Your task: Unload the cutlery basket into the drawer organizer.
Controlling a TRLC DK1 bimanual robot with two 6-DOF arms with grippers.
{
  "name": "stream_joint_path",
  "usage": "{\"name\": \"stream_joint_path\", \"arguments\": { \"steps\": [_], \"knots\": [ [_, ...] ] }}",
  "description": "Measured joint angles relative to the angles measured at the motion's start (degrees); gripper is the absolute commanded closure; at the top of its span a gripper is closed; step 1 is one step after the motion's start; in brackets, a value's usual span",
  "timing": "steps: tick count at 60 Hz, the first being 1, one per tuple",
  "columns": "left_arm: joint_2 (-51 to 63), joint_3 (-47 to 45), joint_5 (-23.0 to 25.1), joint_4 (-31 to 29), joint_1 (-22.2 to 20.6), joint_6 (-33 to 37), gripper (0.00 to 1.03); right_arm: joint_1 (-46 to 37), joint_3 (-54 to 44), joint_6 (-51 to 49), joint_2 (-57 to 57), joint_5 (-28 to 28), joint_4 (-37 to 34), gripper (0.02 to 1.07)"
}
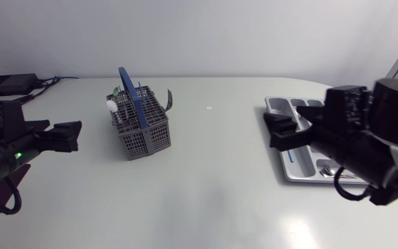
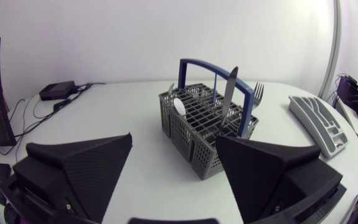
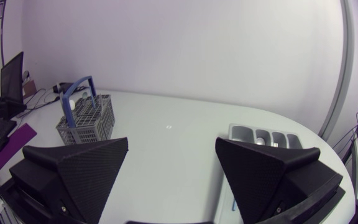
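Near the far edge of the table, the basket's cutlery, likely stiff and slippery, suits pinching by protruding ends; left gripper and right gripper gape empty.

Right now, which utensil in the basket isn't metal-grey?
The white spoon, on the side of the basket away from the drawer organizer. The knife and fork beside it are grey.

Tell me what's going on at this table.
Nothing is held yet. The cutlery basket stands on the table with a knife, a fork and a spoon in it. The left end effector hovers open, apart from the basket. The right end effector is open over the drawer organizer.
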Motion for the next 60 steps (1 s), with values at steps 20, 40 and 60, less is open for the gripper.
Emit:
{"name": "stream_joint_path", "arguments": {
  "steps": [20,40,60],
  "knots": [
    [16.6,11.6,0.1,-9.7,1.0,10.8,0.11,13.9,19.0,-2.2,24.6,0.7,-12.2,0.06],
    [26.4,14.1,19.9,-12.0,12.5,20.3,0.12,18.2,33.7,-2.6,39.0,-5.8,-14.3,0.12],
    [30.3,14.6,27.0,-8.8,16.3,28.3,0.12,20.9,48.4,-1.0,52.4,-6.1,-13.5,0.16]
  ]
}}
